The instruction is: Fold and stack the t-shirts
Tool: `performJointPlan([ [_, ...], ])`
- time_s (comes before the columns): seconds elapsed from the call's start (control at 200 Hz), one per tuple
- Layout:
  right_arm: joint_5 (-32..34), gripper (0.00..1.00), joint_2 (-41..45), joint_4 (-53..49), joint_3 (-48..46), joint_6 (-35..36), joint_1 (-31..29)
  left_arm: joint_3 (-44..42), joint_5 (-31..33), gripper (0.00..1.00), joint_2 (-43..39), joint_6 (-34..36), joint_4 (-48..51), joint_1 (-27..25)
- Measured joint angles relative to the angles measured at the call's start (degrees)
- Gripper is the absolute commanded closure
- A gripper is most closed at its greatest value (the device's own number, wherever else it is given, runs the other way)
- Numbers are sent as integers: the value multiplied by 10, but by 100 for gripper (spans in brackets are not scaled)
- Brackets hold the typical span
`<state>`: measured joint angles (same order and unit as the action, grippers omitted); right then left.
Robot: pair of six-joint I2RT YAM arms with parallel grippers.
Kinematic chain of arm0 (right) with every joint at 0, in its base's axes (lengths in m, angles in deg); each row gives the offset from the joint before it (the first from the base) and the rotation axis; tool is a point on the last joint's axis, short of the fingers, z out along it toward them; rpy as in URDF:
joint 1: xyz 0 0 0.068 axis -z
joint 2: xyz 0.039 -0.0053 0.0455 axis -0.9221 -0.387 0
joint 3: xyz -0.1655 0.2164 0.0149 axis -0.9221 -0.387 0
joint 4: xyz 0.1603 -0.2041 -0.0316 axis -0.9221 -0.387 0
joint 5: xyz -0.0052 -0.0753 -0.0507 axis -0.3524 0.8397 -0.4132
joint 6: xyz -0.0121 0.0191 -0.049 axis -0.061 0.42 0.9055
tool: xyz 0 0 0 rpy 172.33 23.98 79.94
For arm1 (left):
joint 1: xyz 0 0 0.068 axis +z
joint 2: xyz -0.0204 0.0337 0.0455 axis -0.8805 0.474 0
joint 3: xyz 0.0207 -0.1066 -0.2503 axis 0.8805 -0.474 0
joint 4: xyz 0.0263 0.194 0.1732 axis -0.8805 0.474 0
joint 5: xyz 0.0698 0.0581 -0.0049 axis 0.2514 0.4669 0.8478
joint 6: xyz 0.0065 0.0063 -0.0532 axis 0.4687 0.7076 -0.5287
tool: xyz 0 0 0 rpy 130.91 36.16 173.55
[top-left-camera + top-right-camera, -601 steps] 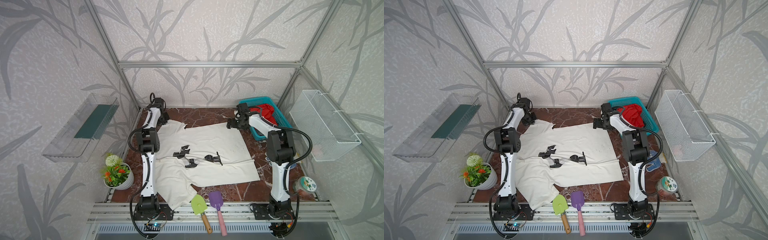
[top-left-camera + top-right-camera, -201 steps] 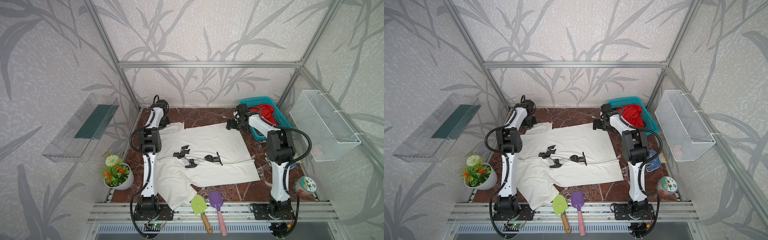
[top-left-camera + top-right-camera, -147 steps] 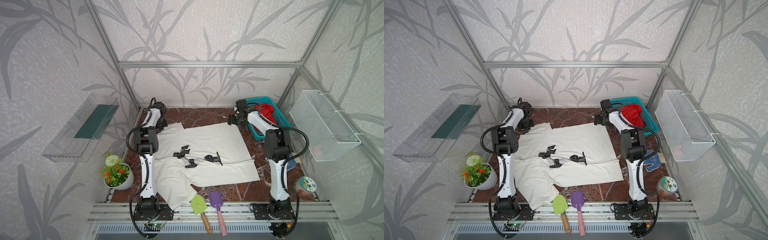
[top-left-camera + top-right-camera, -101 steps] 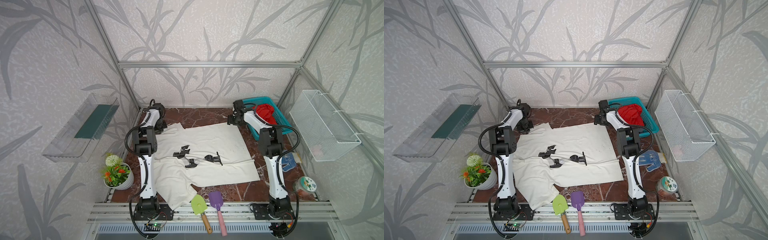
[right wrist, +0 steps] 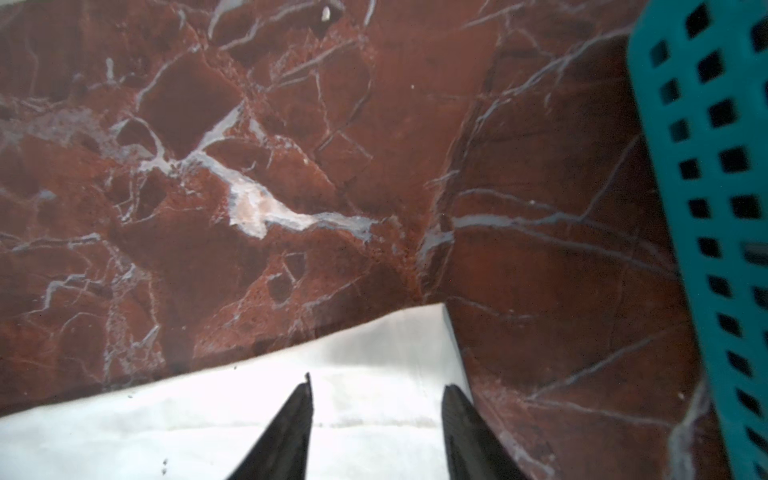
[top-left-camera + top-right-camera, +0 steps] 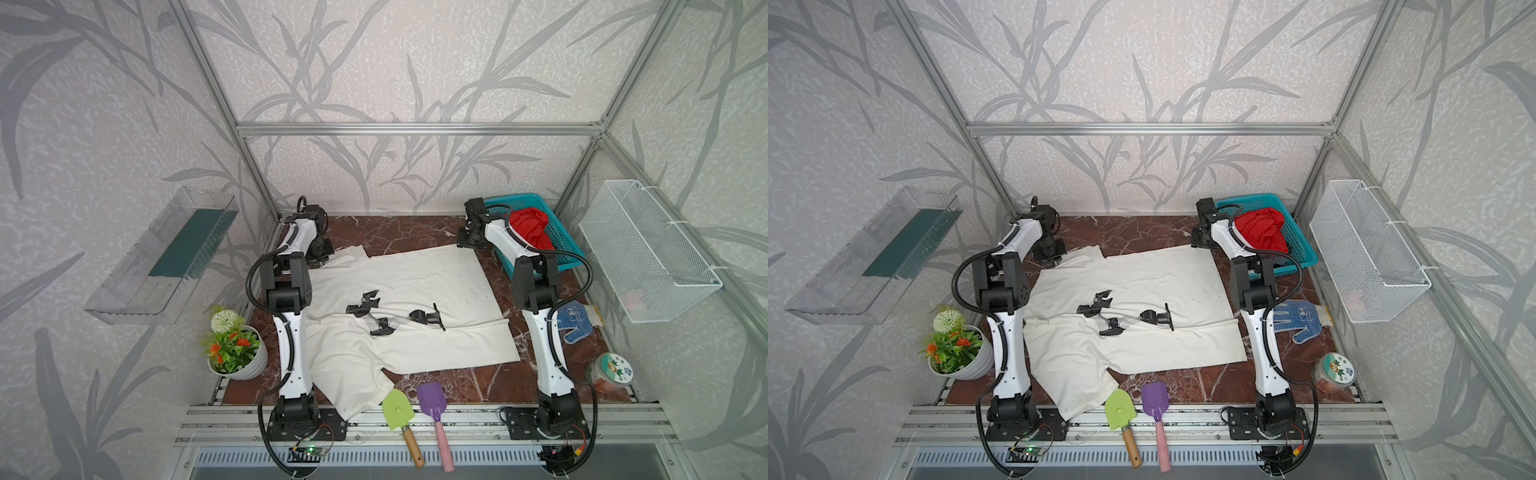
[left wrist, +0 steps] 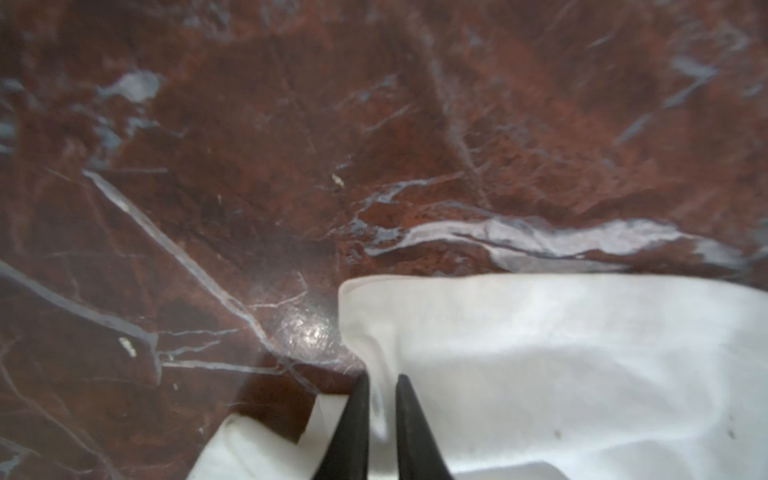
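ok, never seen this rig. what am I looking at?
A left arm and a right arm are bolted at the near edge of a marble table. Two pictures come from one overhead stereo camera; the other two from a camera on each wrist. A cream t-shirt lies spread out; a red t-shirt sits in the teal basket. Also: a glove, a green spade, a purple spade, a potted plant, a jar. The left end effector is slightly open over the shirt's far left edge; the right end effector stands open over its far right corner, holding nothing.
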<state>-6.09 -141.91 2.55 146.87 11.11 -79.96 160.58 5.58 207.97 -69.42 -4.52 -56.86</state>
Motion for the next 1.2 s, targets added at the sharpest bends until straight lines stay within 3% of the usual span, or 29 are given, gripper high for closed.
performJointPlan([
  [0.12, 0, 54, -14, -9, 12, 2, 0, 5, 1, 72, -8, 1, -12, 1],
  [0.28, 0, 81, -19, -24, 29, 8, 0, 44, 1, 66, 0, -1, -9, 1],
  [0.525, -1, 100, -27, -35, 39, 14, 0, 145, 13, 61, 50, -3, 14, 3],
  [0.835, -4, 100, -28, -38, 39, 22, 0, 172, 21, 58, 106, -3, 43, 7],
  [0.93, -5, 81, -28, -38, 39, 24, 0, 172, 22, 58, 108, -3, 48, 8],
  [1.025, -6, 72, -28, -38, 39, 27, 0, 172, 22, 60, 108, -4, 50, 9],
  [1.13, -6, 49, -28, -36, 39, 30, 0, 172, 18, 75, 110, -8, 50, 10],
  [1.2, -3, 39, -28, -35, 40, 32, 0, 172, 13, 86, 111, -12, 49, 10],
])
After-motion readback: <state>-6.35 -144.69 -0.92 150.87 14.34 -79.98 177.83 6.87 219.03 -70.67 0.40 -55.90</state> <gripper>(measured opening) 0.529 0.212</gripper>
